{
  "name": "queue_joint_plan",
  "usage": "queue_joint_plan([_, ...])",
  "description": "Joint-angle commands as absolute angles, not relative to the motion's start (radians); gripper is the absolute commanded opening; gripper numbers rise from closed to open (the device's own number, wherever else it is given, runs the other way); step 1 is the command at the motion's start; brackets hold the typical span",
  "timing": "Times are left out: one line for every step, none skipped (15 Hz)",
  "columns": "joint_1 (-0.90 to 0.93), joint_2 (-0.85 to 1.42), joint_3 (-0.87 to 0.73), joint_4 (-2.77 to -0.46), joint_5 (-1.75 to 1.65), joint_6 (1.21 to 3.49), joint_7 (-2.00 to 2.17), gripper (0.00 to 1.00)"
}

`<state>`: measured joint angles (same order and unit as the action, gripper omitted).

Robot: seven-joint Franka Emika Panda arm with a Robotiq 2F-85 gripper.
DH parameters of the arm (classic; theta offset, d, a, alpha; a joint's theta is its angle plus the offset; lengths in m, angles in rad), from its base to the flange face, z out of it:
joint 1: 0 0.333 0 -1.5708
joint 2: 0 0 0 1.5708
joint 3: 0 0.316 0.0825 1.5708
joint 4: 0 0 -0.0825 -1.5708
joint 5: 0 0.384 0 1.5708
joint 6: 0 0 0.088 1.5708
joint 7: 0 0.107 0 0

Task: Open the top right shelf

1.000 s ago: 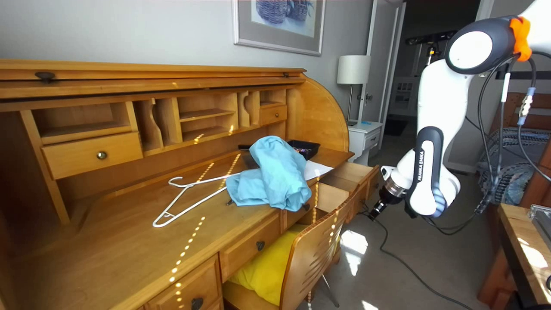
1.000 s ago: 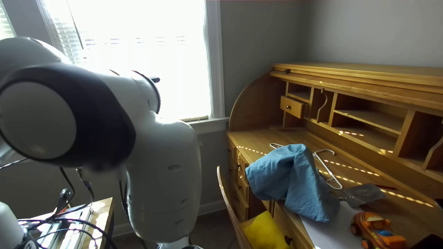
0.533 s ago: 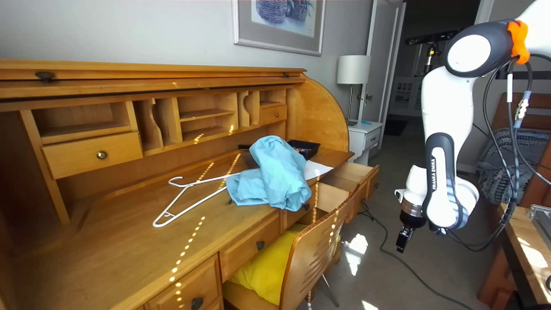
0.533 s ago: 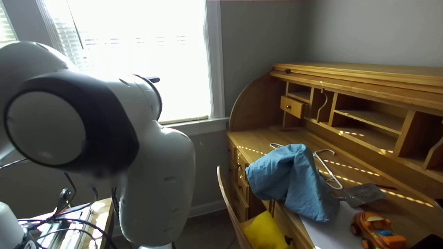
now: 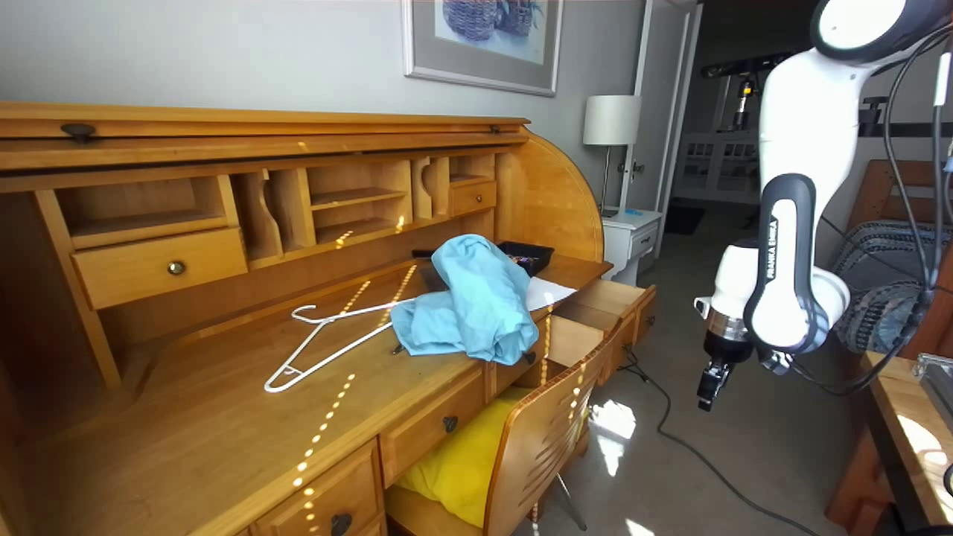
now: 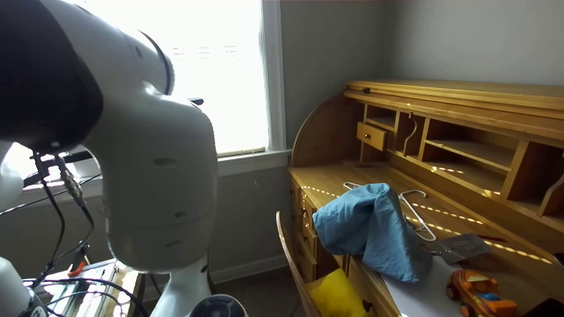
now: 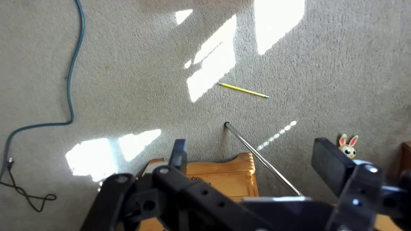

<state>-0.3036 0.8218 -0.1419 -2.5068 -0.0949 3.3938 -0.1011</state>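
The top right shelf, a honey-brown wooden drawer (image 5: 575, 341), stands pulled out from the right end of the roll-top desk (image 5: 246, 439) in an exterior view. Its pale inside shows from above. Beyond the drawer, apart from it and lower, my gripper (image 5: 706, 402) hangs over the carpet and points down. Seen from the wrist, the gripper (image 7: 252, 150) is open, its dark fingers (image 7: 334, 166) wide apart with nothing held. Beneath them lies wooden furniture (image 7: 221, 178) with a curved edge; which part it is, I cannot tell.
A wooden chair (image 5: 555, 417) with a yellow cushion (image 5: 454, 476) is tucked at the desk front. Its metal leg (image 7: 266, 162) slants below my fingers. Carpet carries a cable (image 7: 72, 73), a pencil (image 7: 242, 90) and a rabbit figure (image 7: 348, 149). Blue cloth (image 5: 484, 298) lies on the desktop.
My gripper has moved away from the drawer front, first out and down, then up a little, and turned more downward. The drawer looks unmoved, standing out as before.
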Motion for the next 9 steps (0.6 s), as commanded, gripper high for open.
queue_joint_plan([-0.357, 0.573, -0.128, -2.693, -0.130, 3.299, -0.123, 1.00])
queue_joint_plan([-0.361, 0.520, -0.129, -2.724, -0.117, 3.277, -0.115, 1.00])
queue_joint_plan([-0.356, 0.466, -0.137, -2.750, -0.102, 3.252, -0.106, 1.00])
queue_joint_plan([-0.349, 0.411, -0.146, -2.771, -0.088, 3.225, -0.097, 1.00])
queue_joint_plan([-0.348, 0.358, -0.150, -2.786, -0.082, 3.185, -0.094, 1.00])
queue_joint_plan([-0.345, 0.303, -0.155, -2.795, -0.078, 3.139, -0.095, 1.00])
queue_joint_plan([-0.351, 0.247, -0.151, -2.799, -0.070, 3.081, -0.092, 1.00])
queue_joint_plan([-0.349, 0.204, -0.151, -2.744, -0.057, 2.978, -0.089, 1.00])
queue_joint_plan([-0.330, 0.144, -0.166, -2.744, -0.047, 2.916, -0.087, 1.00])
